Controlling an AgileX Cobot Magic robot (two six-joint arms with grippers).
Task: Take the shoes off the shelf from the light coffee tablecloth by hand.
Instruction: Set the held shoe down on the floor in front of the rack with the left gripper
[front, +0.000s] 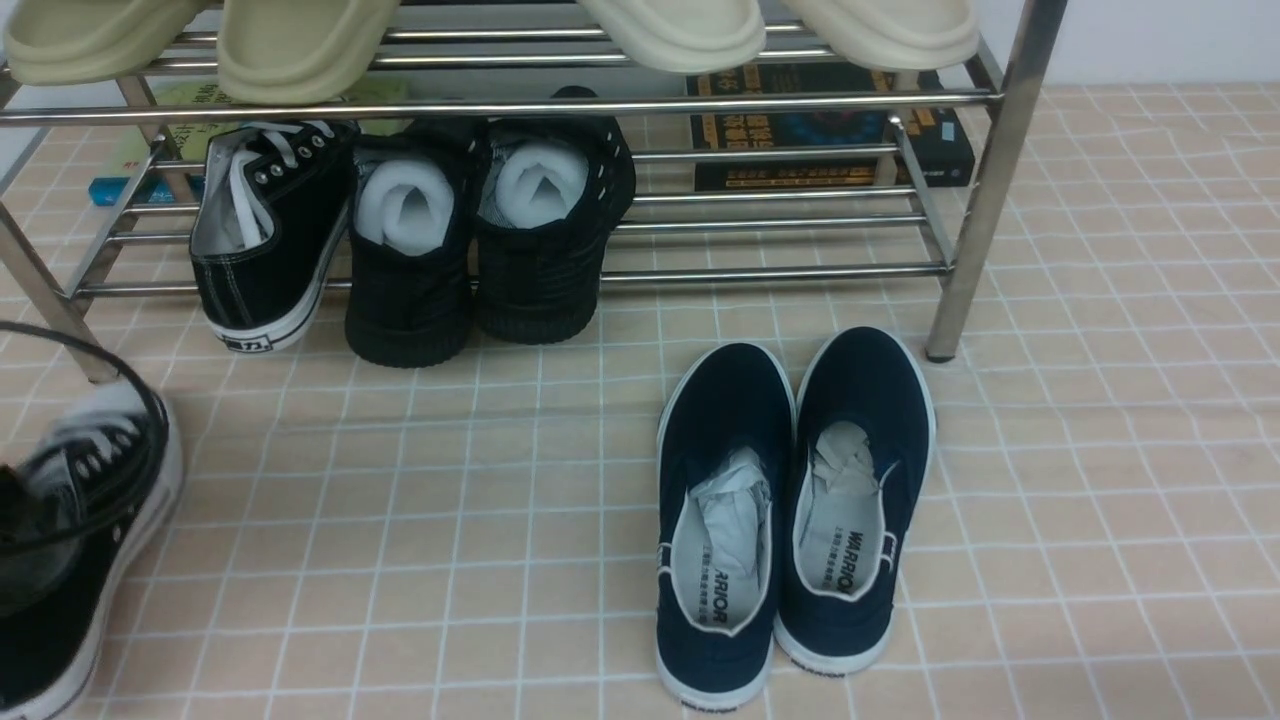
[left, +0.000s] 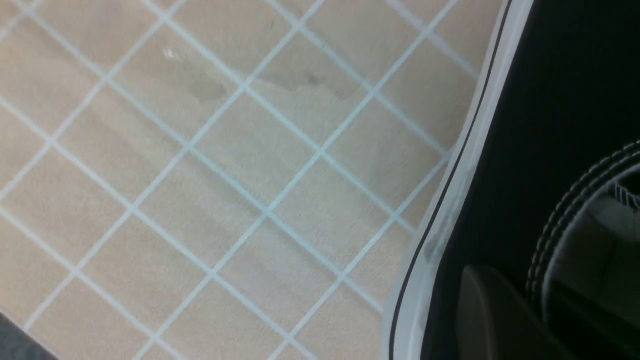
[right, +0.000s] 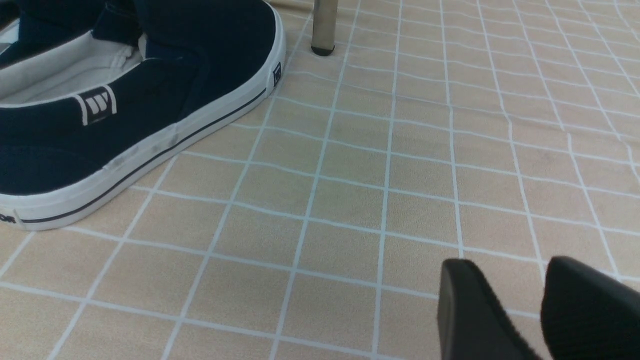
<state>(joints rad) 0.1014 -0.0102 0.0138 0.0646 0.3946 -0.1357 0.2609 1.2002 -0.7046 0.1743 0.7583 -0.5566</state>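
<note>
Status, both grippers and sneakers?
Left gripper at one black sneaker, off the rack. Other sneaker on the rack. Right gripper over cloth, holding nothing.

Left arm at far left edge of front view, mostly out of frame — only looping black cable (front: 150, 430) and dark blurred part at gripper end (front: 25, 540) visible. Dark grey left gripper (left: 505, 305) at left wrist view's edge, fingertips close together, partly cut off. Right arm outside front view. Dark grey, round-tipped right gripper (right: 510, 270) seen in right wrist view — two fingers apart, narrow gap between, nothing held.
</note>
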